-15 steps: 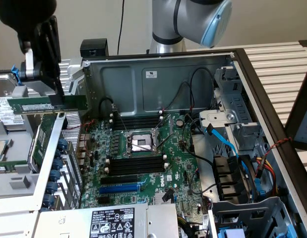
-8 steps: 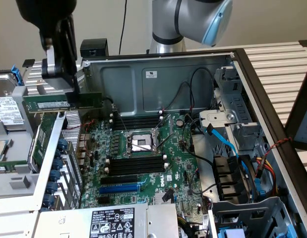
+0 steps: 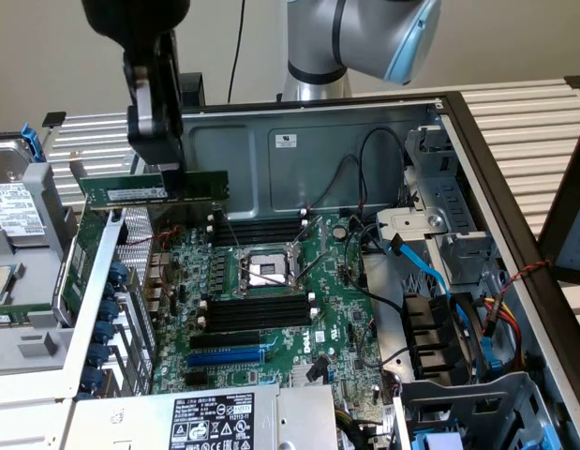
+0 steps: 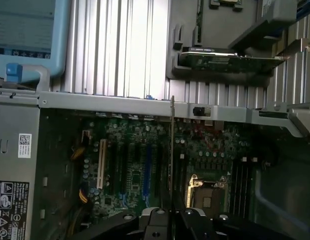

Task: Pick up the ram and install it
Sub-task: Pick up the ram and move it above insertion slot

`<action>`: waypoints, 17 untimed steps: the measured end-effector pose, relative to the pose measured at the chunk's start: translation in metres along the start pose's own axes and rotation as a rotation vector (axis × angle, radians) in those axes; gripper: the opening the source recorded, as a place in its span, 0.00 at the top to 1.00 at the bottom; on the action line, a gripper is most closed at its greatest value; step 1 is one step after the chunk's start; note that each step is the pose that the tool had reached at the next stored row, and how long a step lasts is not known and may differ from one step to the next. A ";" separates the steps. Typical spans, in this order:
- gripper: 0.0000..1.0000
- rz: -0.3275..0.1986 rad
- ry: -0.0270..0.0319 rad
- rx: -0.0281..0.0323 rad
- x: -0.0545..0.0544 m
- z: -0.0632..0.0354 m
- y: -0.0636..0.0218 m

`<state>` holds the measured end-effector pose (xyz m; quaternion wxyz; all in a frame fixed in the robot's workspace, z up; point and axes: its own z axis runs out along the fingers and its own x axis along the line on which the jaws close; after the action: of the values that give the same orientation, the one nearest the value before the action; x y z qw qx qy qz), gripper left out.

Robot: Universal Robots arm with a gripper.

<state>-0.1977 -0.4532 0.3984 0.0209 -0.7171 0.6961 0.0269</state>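
Case: an open computer case [image 3: 364,141] lies below the hand, with the motherboard [image 3: 299,309] flat on its floor.
Inside the case: a bare CPU socket [image 3: 268,272] sits between two banks of black memory slots [image 3: 261,309]; a blue cable [image 3: 430,272] and dark wires loop on the far side of the socket from the hand.
Outside the case: a grey drive tray [image 3: 37,178] holding a hard drive [image 3: 13,211] sits lower than the hand, toward the exterior view's left.
Hand: the gripper [image 3: 172,171] is clenched narrowly, grasping the ram [image 3: 130,192] by its upper long edge (in the wrist view the fingers [image 4: 160,220] press on either face of the thin board).
Ram: it hangs level directly beneath the fingertips, its length running out to both sides, raised clear above the case wall and apart from the slots.
Wrist view: the ram [image 4: 172,150] appears edge-on as a thin line running straight out from the gripper [image 4: 171,214] over the motherboard.
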 end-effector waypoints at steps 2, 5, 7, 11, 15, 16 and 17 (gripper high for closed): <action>0.87 -0.001 -0.0001 0.0000 0.000 -0.0001 -0.0088; 0.87 -0.003 0.0000 -0.0002 0.001 -0.0002 -0.0227; 0.87 -0.004 0.0000 -0.0003 0.001 -0.0003 -0.0315; 0.87 -0.006 0.0000 -0.0004 0.001 -0.0004 -0.0498; 0.87 -0.006 0.0036 -0.0004 0.000 0.0025 -0.0681; 0.87 -0.006 0.0051 -0.0004 -0.003 0.0040 -0.0719; 0.87 -0.006 0.0065 -0.0005 -0.006 0.0055 -0.0746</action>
<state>-0.1234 -0.4447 0.3928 0.0185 -0.7192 0.6941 0.0246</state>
